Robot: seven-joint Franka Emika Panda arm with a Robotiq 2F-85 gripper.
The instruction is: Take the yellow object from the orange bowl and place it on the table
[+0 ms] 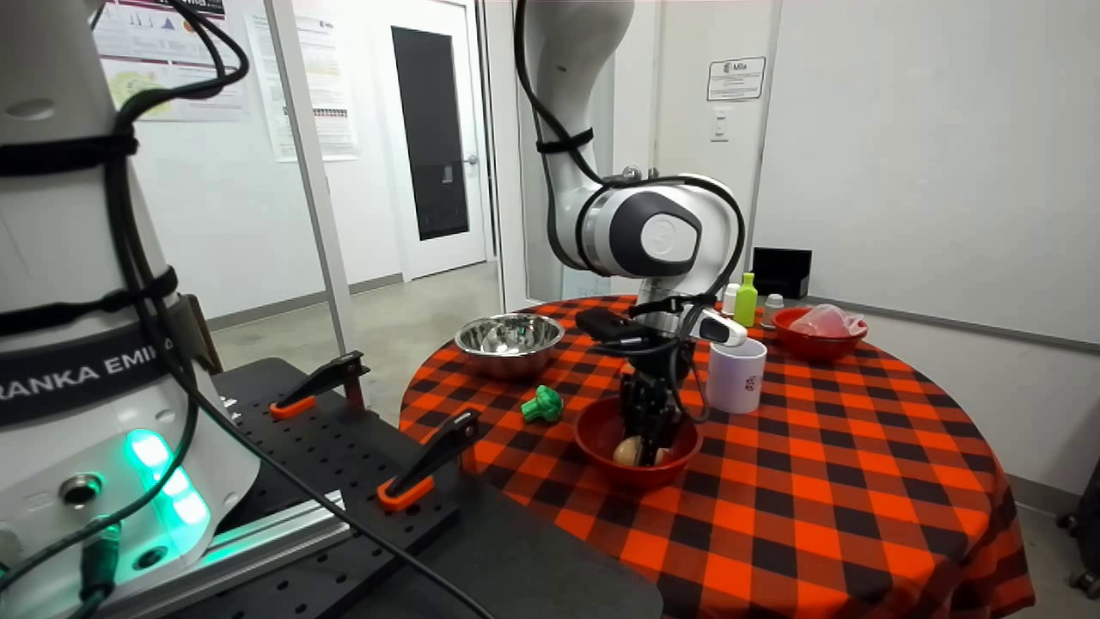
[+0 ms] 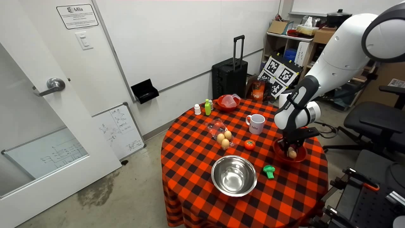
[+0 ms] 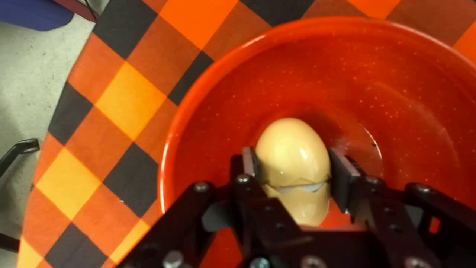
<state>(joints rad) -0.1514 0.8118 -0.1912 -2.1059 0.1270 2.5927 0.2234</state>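
Since the cracked egg point(image 3: 293, 156) is clasped by the hand point(image 3: 295, 163), it should be lifted gently, clear of the bowl point(image 3: 316, 74).

"Mila" stands on the wall sign point(image 2: 77, 16) and white mug point(image 2: 256, 123), "FRANKA EMIKA" on the arm point(image 2: 335, 60)
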